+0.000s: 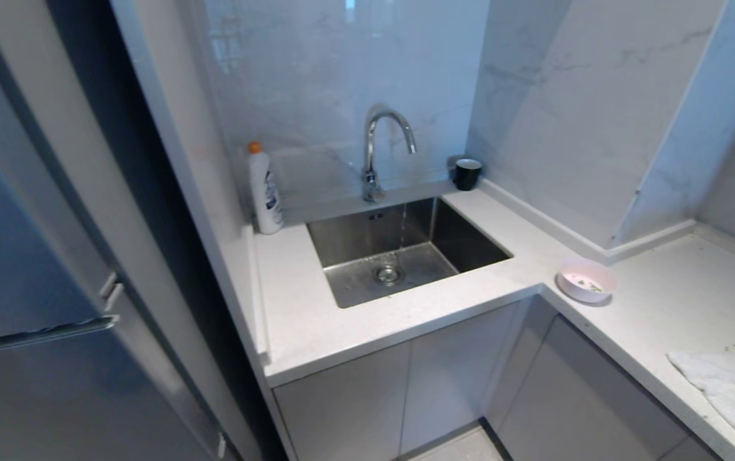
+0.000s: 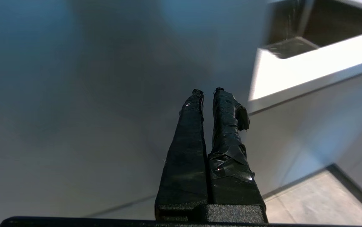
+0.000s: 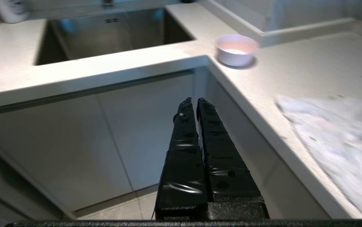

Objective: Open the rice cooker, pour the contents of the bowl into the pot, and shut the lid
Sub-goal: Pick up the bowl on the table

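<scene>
While no rice cooker is in view, you're pre-step one | bowl (image 1: 586, 280) at 4 o'clock of sink (image 1: 399, 250) on surface (image 1: 316, 320) | left gripper (image 2: 208, 91), right gripper (image 3: 193, 100) fingers clenched, empty | next: find cooker, open lid.

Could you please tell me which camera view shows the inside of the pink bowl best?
The head view: it looks down into the bowl, showing green bits. The right wrist view shows mostly its side; the left wrist view misses it.
</scene>
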Controlling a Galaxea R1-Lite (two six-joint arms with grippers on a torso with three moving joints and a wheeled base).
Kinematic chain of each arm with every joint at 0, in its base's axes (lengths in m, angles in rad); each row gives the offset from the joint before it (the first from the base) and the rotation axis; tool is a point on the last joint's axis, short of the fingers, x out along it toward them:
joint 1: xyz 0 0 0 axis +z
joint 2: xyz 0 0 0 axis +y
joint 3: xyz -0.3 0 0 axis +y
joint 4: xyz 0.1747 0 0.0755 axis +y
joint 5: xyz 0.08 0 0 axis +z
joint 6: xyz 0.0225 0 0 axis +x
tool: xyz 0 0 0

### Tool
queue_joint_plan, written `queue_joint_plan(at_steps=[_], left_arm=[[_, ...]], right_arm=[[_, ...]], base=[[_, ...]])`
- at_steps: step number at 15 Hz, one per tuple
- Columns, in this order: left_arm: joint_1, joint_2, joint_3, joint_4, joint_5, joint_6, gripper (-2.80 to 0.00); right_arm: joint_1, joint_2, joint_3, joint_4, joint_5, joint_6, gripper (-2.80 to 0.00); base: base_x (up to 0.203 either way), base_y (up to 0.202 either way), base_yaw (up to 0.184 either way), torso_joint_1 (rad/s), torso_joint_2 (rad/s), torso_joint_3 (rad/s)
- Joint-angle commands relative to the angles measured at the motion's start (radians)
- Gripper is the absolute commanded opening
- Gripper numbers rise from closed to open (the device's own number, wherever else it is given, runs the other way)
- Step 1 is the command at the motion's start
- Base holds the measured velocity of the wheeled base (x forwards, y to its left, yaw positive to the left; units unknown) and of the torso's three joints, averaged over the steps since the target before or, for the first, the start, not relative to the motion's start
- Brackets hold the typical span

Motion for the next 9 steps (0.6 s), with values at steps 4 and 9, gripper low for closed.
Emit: queue_joint_plan(at_steps=[4,9], left_arm=[[0.0,0.003,0.002,0.001,0.0,0.001,-2.8],[0.0,0.003,0.002,0.001,0.0,0.001,-2.8]], right_arm=[[0.0,0.0,0.0,0.0,0.001,0.0,-2.8],[0.0,0.0,0.0,0.0,0.001,0.0,-2.8]], base=[[-0.001,0.0,0.085,0.001,0.0,0.0],[0.0,0.0,0.0,0.0,0.0,0.0]])
